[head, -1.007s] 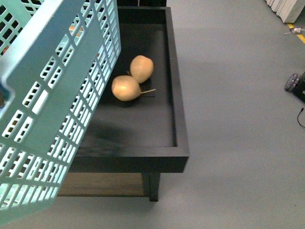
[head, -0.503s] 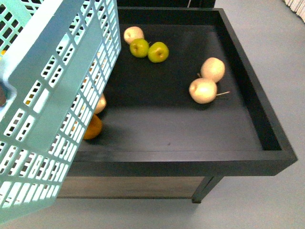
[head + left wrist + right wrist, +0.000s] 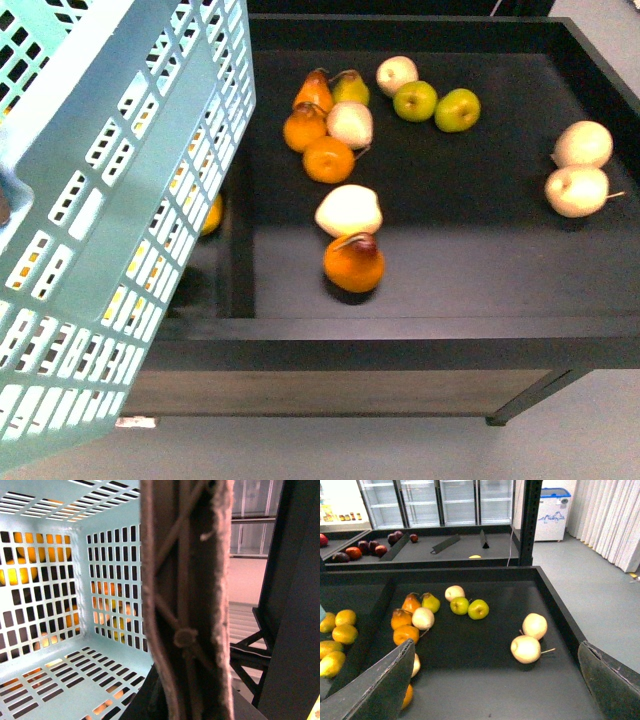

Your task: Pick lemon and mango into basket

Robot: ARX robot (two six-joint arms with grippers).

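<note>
**Left gripper:** its jaws are hidden behind the brown swing handle, which fills the middle of the left wrist view. Judged clamped on that handle, since the basket hangs tilted in the air at the robot's left. This keeps the open mouth near the fruit.

**Basket:** light aqua with slotted walls. The part of the floor that shows is bare, and no lemon or mango is seen inside it.

**Right gripper**: its 2 fingers are spread wide and hold nothing. It is poised above the tray, free to pick.

**Task fruit:** yellow fruits lie in the neighbouring compartment, past the divider. They are probably the lemons. Which piece is the mango cannot be told.

**Other fruit in the main compartment:**
- An orange cluster.
- 2 green apples.
- 2 pale round fruits, well apart from the rest.

**Surface:** a black tray table with a raised rim that keeps the fruit from rolling off.

**Room:**
- Grey floor.
- Glass-door fridges.
- A second tray with dark red fruit.
- A chest freezer.
- A white curtain.
</note>
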